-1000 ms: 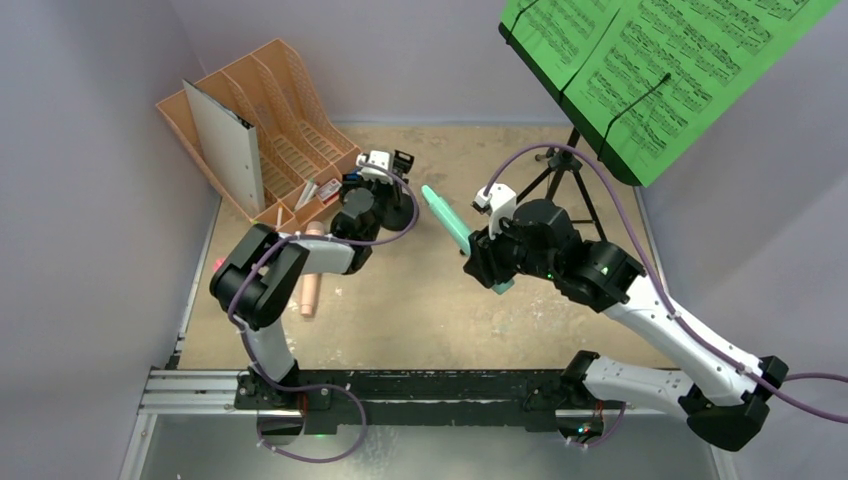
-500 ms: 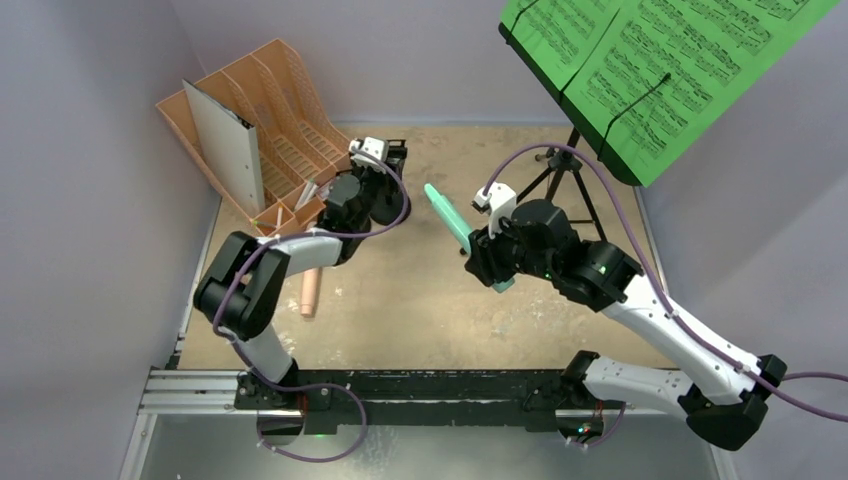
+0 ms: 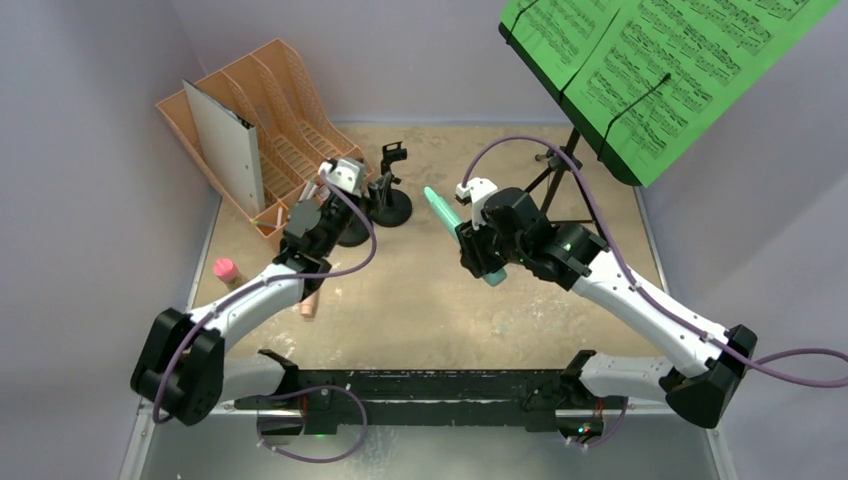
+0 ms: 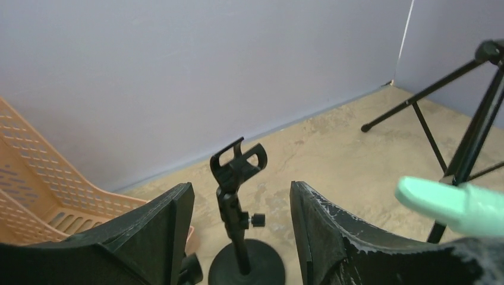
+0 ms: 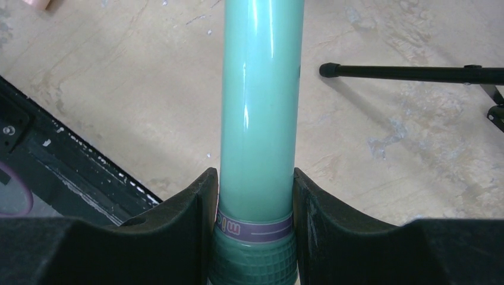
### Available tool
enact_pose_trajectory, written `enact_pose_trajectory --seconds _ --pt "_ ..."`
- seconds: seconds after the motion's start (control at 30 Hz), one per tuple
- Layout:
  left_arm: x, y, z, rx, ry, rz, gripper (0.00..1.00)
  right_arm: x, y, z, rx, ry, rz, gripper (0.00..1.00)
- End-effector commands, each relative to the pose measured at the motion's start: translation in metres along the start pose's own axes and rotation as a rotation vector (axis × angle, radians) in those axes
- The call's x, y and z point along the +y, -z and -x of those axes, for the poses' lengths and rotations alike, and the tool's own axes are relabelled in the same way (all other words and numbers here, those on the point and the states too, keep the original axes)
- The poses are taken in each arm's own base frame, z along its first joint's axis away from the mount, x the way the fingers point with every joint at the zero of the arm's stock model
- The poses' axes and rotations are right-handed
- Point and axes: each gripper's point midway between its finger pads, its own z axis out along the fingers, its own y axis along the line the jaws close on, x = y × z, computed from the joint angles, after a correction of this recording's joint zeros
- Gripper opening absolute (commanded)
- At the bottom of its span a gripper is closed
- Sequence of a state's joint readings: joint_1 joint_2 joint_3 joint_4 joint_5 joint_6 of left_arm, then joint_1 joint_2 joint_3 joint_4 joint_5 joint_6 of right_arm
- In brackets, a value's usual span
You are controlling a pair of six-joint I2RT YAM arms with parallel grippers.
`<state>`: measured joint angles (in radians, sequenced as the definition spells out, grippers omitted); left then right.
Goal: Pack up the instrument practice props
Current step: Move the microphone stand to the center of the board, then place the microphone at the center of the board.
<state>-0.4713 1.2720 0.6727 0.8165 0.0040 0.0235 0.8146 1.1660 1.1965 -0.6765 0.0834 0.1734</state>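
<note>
My right gripper is shut on the teal microphone near its head and holds it tilted above the table; the wrist view shows the barrel gripped between the jaws. My left gripper is open and empty, level with a black clip pole just beyond its fingertips. The second pole's base is partly hidden under it. The pink microphone lies under my left arm. The tripod carries the green sheet music.
The orange file rack with a grey binder stands at the back left, close to my left gripper. A pink-topped piece lies near the left edge. Tripod legs spread over the floor at the back right.
My left arm has risen and its gripper has backed off to the left, uncovering the clip pole. My right gripper has shifted slightly left with the teal microphone.
</note>
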Motion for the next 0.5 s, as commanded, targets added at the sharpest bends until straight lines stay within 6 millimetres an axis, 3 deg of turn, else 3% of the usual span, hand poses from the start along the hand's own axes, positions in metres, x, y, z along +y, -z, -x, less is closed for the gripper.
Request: enact_pose_trajectory --seconds 0.0,0.13,0.27,0.47 --pt "-0.008 0.025 0.008 -0.012 -0.161 -0.073 0.64 -0.001 0.005 0.018 -0.028 0.006 0.010 0.00" --pt "-0.036 0.042 0.011 -0.045 -0.341 -0.201 0.69 0.002 0.001 0.019 -0.009 0.028 0.037 0.00" --pt "-0.068 0.055 -0.001 -0.039 -0.525 -0.326 0.72 0.006 -0.005 0.016 0.020 0.045 0.058 0.00" --pt "-0.093 0.068 -0.016 -0.050 -0.680 -0.425 0.75 0.015 -0.006 0.019 0.038 0.074 0.117 0.00"
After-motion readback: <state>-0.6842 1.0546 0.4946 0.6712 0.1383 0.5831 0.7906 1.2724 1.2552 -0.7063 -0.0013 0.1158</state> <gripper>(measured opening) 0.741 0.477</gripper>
